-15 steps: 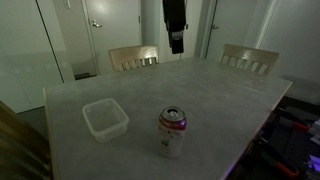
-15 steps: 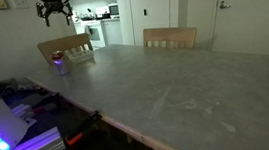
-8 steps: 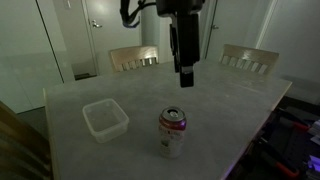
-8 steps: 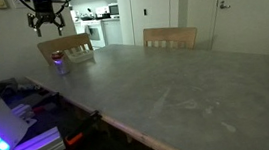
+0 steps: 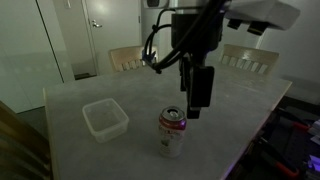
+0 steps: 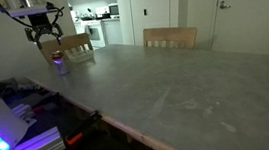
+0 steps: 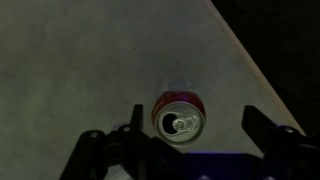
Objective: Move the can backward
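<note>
The can (image 5: 172, 132) stands upright on the grey table (image 5: 130, 100), near its front edge. It has a silver top with a pull tab, a red-purple band and a whitish body. It also shows small in an exterior view (image 6: 59, 64) and from above in the wrist view (image 7: 178, 117). My gripper (image 5: 196, 102) hangs above and just behind the can, fingers pointing down. In the wrist view the gripper (image 7: 195, 118) is open and empty, with one finger beside the can and the other well clear of it.
A square translucent plastic container (image 5: 104, 118) sits on the table beside the can. Two wooden chairs (image 5: 133, 58) (image 5: 248, 58) stand at the far side. The table edge (image 7: 262, 80) runs close to the can. Equipment with a lit panel (image 6: 4, 129) stands off the table.
My gripper has come down toward the can and now hangs just above it. The can and container have not moved.
</note>
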Controlling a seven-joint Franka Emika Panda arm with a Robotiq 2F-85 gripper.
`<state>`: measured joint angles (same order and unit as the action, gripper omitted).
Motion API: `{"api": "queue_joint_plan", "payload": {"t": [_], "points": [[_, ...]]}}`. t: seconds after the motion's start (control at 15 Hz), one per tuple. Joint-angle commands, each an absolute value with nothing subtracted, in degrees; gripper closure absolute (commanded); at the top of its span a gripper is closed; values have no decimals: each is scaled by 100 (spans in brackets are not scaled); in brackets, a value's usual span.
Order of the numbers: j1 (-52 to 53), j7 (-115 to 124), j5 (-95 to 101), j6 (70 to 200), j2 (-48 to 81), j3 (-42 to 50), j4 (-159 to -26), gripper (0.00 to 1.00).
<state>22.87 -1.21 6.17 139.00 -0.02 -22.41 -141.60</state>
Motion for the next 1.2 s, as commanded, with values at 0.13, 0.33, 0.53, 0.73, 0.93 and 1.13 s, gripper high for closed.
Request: {"api": "queue_joint_plan", "payload": {"t": [0.13, 0.33, 0.53, 0.73, 0.93, 1.13], "points": [[2277, 427, 1143, 14492, 360, -2228, -14243, 0], [2213, 297, 965, 14902, 586, -2147, -14234, 0], [2181, 311, 990, 15125, 786, -2040, -14234, 0], [2125, 209, 853, 15281, 940, -1972, -14199, 0], [2066, -99, 397, 15319, 1003, -2084, -14136, 0], [2071, -442, -73, 15202, 958, -2194, -14064, 10]]}}
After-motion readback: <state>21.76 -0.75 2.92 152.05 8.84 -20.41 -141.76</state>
